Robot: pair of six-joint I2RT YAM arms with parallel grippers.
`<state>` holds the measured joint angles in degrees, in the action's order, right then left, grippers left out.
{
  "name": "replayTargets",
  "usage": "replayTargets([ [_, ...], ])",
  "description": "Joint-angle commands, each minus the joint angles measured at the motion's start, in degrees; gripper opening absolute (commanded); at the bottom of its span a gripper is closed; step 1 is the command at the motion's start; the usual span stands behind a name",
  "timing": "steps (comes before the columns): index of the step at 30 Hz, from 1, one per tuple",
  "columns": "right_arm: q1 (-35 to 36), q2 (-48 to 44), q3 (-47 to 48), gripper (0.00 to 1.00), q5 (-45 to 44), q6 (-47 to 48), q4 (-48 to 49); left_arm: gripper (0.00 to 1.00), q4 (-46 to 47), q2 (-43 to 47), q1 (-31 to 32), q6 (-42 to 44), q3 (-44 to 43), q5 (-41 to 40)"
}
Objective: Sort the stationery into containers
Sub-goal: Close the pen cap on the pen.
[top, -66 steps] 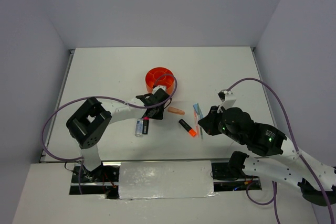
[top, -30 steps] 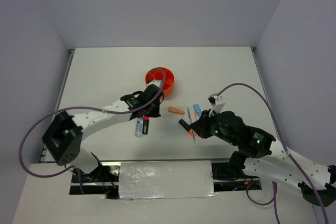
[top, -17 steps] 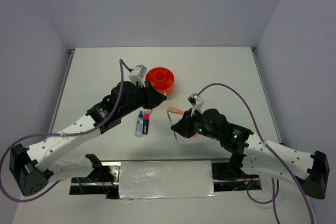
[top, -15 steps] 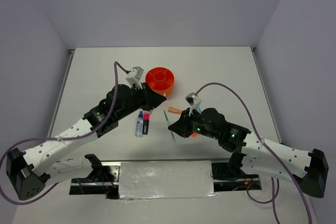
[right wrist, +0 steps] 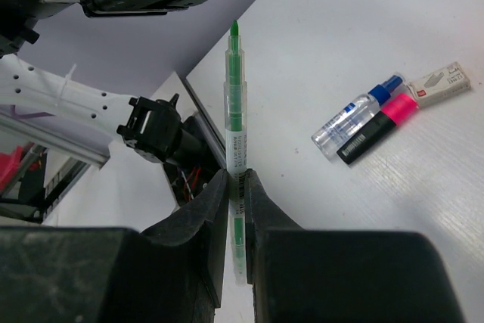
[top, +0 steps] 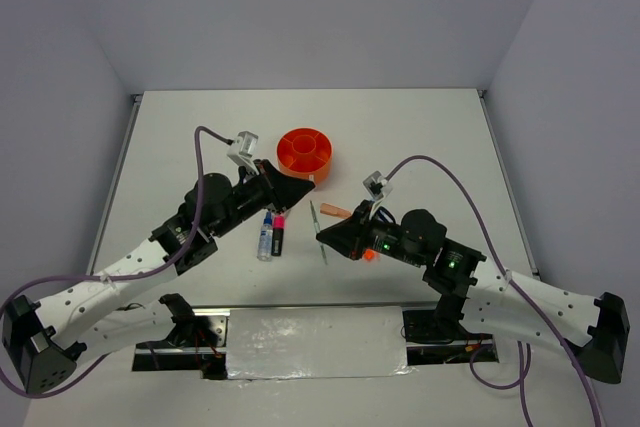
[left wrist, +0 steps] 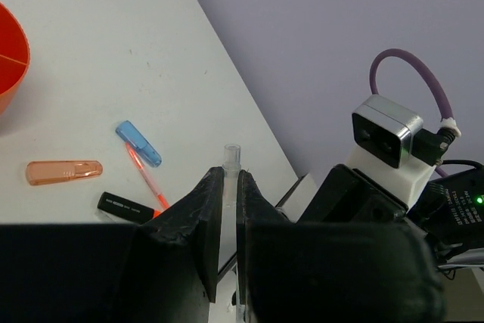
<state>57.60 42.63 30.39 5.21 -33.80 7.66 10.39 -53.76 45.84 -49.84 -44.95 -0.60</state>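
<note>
The orange organiser (top: 305, 150) stands mid-table; its rim shows in the left wrist view (left wrist: 11, 58). My left gripper (top: 303, 183) hovers just beside it, shut on a small clear cap (left wrist: 231, 158). My right gripper (top: 325, 236) is shut on a thin green-cored pen (top: 317, 228), held above the table (right wrist: 235, 111). The blue-capped clear bottle and pink-black highlighter (top: 279, 235) lie side by side. The peach piece (top: 335, 210), light-blue piece (left wrist: 138, 143), orange pen (left wrist: 147, 181) and orange-black highlighter (left wrist: 125, 205) lie on the table by my right arm.
A small white box (right wrist: 439, 83) lies next to the bottle and highlighter. The two wrists are close together over the middle front of the table. The table's front edge with cables and mounts shows at the left of the right wrist view.
My right gripper has carried the green pen left. My left arm has stretched out and swung up beside the organiser.
</note>
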Motion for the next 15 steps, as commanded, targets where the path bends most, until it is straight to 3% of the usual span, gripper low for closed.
replayTargets([
  [1, 0.4, -0.5, -0.1, 0.00, -0.3, 0.1, 3.4, 0.11, 5.9, 1.2, 0.3, -0.5, -0.1, 0.9],
  [15, 0.3, 0.5, 1.4, 0.00, -4.3, -0.4, 1.5, 0.13, 7.6, 2.2, 0.4, -0.6, 2.2, 0.9],
])
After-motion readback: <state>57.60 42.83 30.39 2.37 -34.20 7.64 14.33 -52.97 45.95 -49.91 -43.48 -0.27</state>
